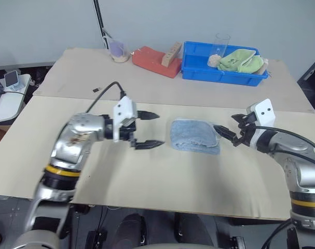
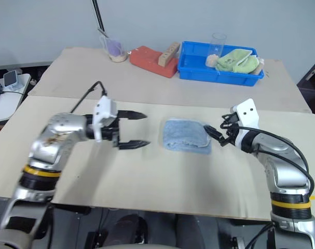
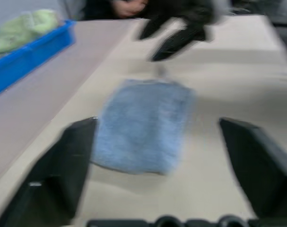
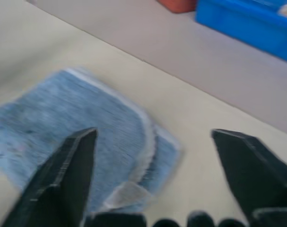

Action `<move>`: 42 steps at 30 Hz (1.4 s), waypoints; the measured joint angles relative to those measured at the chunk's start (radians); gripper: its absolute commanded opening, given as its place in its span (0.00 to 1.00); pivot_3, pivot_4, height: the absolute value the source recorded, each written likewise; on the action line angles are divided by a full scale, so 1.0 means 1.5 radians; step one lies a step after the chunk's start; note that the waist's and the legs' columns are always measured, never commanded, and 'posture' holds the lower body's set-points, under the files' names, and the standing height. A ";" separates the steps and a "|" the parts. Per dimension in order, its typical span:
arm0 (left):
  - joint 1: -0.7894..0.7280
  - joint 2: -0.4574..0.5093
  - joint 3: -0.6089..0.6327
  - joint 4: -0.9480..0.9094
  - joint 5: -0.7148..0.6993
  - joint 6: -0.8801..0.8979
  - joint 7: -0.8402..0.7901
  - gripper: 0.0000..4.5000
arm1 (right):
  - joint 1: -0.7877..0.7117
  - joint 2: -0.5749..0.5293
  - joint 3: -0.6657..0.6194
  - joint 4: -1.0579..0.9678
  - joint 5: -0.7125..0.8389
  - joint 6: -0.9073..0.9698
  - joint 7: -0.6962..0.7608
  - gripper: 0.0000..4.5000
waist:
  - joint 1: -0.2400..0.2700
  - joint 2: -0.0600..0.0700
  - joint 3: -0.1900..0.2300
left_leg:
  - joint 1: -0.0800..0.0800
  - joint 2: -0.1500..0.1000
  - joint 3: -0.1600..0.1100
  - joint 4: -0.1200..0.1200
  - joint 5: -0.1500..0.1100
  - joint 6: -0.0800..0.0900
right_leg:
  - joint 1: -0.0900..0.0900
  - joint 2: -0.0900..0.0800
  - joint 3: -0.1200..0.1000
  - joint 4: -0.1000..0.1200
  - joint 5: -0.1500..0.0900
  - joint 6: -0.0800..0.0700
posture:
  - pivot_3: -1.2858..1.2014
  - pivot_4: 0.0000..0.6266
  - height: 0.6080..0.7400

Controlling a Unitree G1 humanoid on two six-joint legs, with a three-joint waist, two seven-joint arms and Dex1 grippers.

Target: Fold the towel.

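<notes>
The towel lay folded into a compact, layered rectangle at the middle of the bench, so the folding looked largely or wholly done; at most a tidying pass seemed left. The left hand and the right hand flanked it, each with fingers spread wide and holding nothing. Well behind stood a blue bin with a green cloth, a red block and a cup; nothing blocked the towel.

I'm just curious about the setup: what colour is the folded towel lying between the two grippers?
Light blue, with a thin white edge; the towel shows best in the right wrist view.
</notes>
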 measured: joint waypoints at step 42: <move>0.099 0.036 0.065 -0.165 -0.151 0.023 0.047 1.00 | -0.152 0.114 -0.128 0.412 -0.022 -0.043 -0.235 0.27 | -0.006 0.000 0.000 | 0.002 -0.001 0.003 -0.001 0.000 -0.001 | 0.000 0.001 0.003 0.001 0.000 0.000 | 0.52 0.24 0.46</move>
